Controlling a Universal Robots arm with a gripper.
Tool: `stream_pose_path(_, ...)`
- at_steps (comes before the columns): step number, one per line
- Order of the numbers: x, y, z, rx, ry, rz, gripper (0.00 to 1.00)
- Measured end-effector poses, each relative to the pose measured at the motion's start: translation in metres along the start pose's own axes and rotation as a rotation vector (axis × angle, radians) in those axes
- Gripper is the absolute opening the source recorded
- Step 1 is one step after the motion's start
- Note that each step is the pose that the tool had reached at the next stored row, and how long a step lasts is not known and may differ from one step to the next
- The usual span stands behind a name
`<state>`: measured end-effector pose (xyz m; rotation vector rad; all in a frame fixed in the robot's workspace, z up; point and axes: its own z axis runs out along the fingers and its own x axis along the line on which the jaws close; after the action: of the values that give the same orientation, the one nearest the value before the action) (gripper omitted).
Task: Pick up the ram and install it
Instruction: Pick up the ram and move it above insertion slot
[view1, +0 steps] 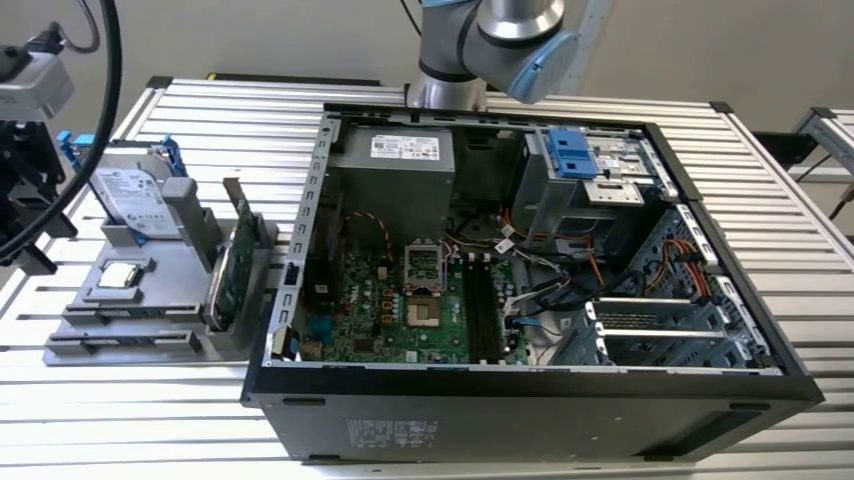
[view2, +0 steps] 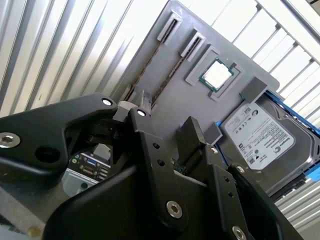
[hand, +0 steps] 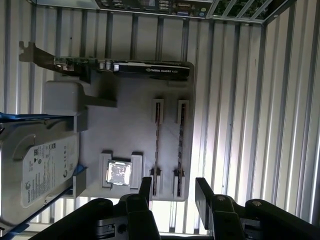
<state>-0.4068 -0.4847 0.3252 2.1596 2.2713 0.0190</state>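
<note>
Two ram sticks stand on edge side by side in slots of a grey holder plate (hand: 127, 132): one ram (hand: 181, 142) nearer the plate's edge, the other (hand: 157, 145) beside it. In the second wrist view they are thin dark strips (view2: 170, 75). My gripper (hand: 175, 192) is open above the plate's end that lies away from the computer. One black finger (hand: 145, 187) and the other (hand: 205, 192) stand apart with nothing between them. In the exterior view the gripper (view1: 27, 245) is at the far left edge, beside the plate (view1: 147, 290). The open computer case (view1: 534, 395) shows its green motherboard (view1: 400, 310).
On the plate also sit a silver hard drive with blue rails (hand: 40, 165), a processor chip (hand: 119, 174) and a long expansion card (hand: 125, 67) standing upright nearest the case. The plate and case rest on a ribbed metal table (view1: 200, 110). The arm's base (view1: 501, 40) rises behind the case.
</note>
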Motion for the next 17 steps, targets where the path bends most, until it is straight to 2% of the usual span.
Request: stream_pose_path(17,-0.0002,0.0000,0.0031,0.0000,0.0000,0.000,1.00)
